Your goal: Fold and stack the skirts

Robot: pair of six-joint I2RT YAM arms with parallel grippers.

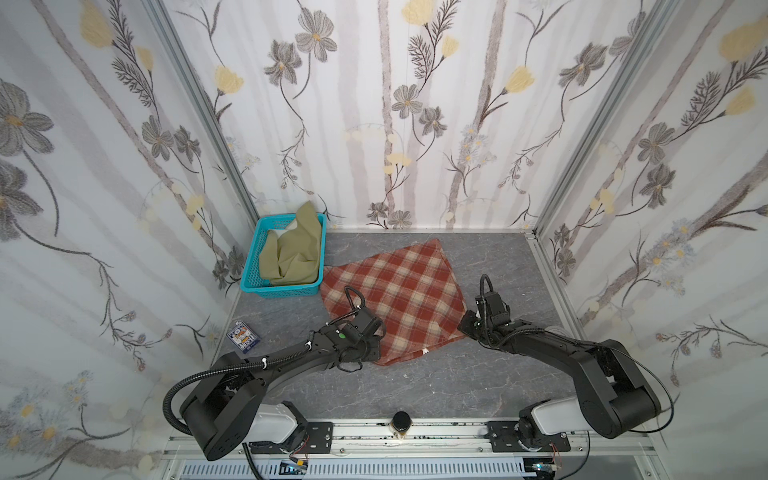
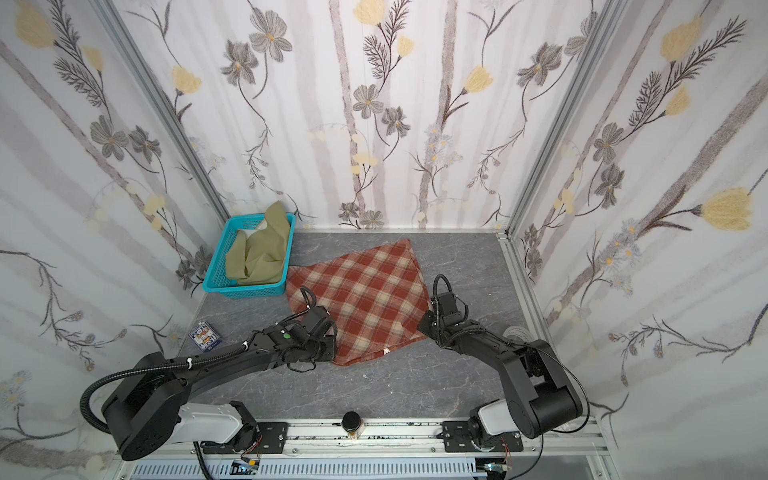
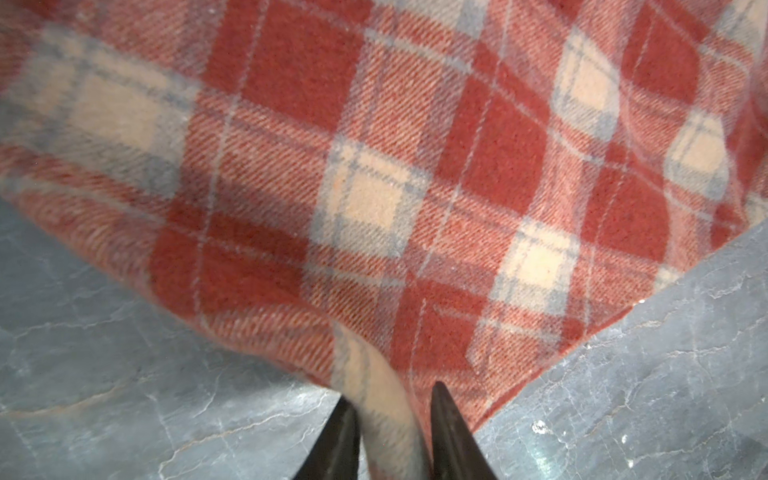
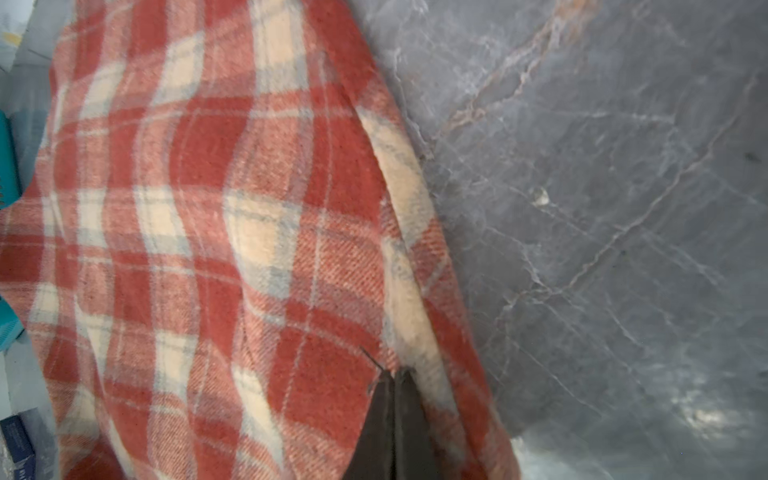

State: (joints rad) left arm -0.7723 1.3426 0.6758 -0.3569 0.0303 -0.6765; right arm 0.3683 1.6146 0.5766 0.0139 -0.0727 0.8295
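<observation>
The rust-red and cream plaid skirt (image 1: pixel 399 299) (image 2: pixel 365 299) lies spread like a diamond on the grey marbled table. My left gripper (image 3: pixel 395 399) is at its near left edge, and a cream fold of the plaid skirt (image 3: pixel 374 166) fills the gap between the two dark fingers. My right gripper (image 4: pixel 392 374) is at the right corner, its fingers pressed together on the hem of the plaid skirt (image 4: pixel 208 208), which rises toward them. The olive-green skirt (image 1: pixel 291 253) (image 2: pixel 262 253) sits crumpled in the turquoise basket (image 1: pixel 253 257) at the back left.
The basket touches the plaid skirt's left corner. A small printed card box (image 1: pixel 243 336) lies on the table at the left. A dark-capped jar (image 1: pixel 401 423) stands on the front rail. Flowered walls close in the back and both sides.
</observation>
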